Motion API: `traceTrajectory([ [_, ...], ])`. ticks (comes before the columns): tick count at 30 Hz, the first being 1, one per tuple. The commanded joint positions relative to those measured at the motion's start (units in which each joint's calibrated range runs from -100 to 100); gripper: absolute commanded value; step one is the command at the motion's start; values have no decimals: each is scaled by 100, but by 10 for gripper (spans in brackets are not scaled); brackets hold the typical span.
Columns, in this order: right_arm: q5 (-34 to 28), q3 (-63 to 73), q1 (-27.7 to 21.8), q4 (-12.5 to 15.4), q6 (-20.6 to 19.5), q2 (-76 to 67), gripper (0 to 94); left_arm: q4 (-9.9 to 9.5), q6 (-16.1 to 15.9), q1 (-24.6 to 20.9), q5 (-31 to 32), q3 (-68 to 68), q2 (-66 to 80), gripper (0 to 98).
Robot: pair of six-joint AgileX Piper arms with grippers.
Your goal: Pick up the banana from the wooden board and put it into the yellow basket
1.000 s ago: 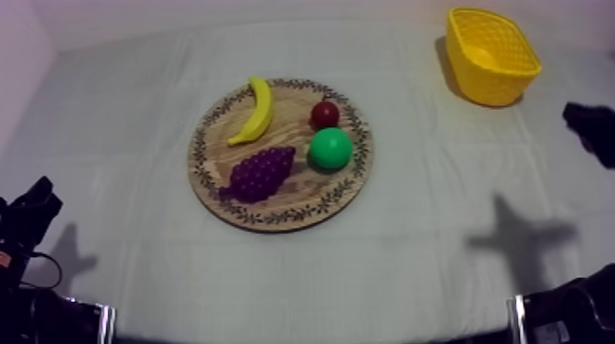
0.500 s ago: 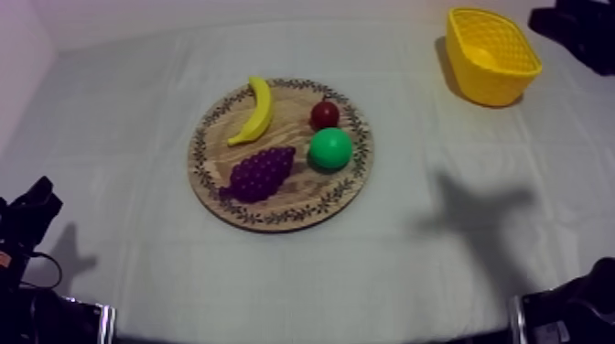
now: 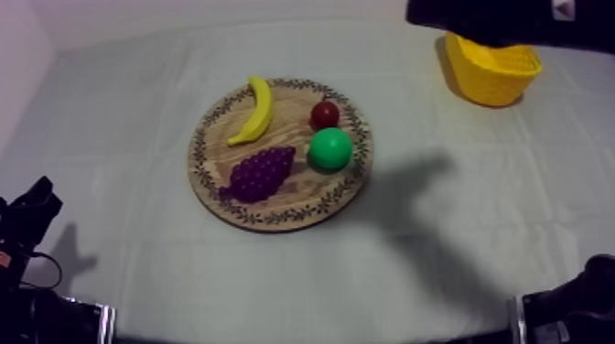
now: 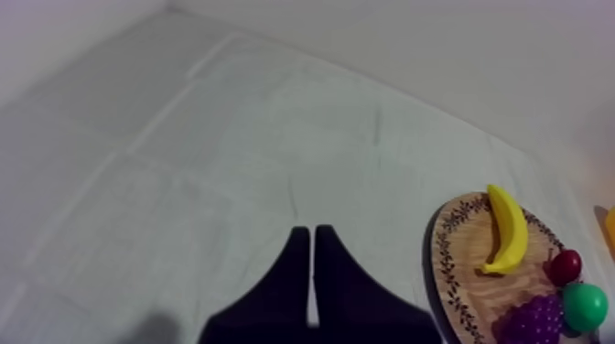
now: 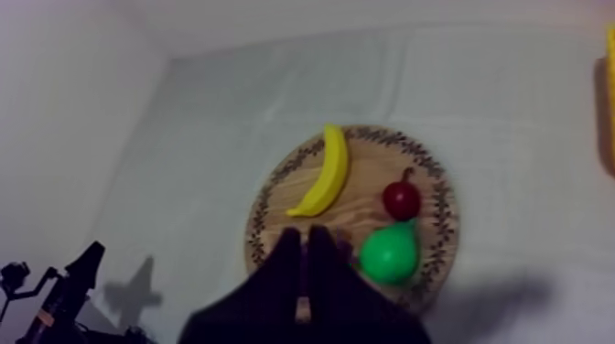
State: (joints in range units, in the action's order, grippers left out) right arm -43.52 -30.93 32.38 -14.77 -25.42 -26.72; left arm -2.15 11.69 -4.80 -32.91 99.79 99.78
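Observation:
The yellow banana [image 3: 254, 111] lies on the far left part of the round wooden board [image 3: 209, 188], beside a small red fruit [image 3: 324, 113], a green pear [image 3: 330, 149] and purple grapes [image 3: 260, 173]. The yellow basket [image 3: 494, 69] stands at the far right. My right arm [image 3: 512, 20] reaches in high over the basket. From the right wrist, the right gripper [image 5: 305, 256] is shut on nothing, hanging high near the basket, short of the banana [image 5: 326, 173]. My left gripper [image 4: 313, 270] is shut and empty, low at the left, well apart from the banana [image 4: 506, 229].
The right arm's shadow [image 3: 412, 183] falls on the cloth just right of the board. The left arm [image 3: 32, 215] rests at the lower left edge. Open cloth lies between the board and the basket.
My right arm has risen from the right edge and swung in across the far right, over the basket. Its shadow has slid left toward the board. The fruit and left arm have not moved.

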Motion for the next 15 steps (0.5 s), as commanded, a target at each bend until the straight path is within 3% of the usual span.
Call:
traceTrajectory([
  [1, 102, 200, 40, 49, 3, 477, 29, -3, 1, -1, 0, -1, 5, 1],
  [15, 274, 1157, 497, -195, -456, 2109, 35, -3, 1, -1, 0, -1, 5, 1],
])
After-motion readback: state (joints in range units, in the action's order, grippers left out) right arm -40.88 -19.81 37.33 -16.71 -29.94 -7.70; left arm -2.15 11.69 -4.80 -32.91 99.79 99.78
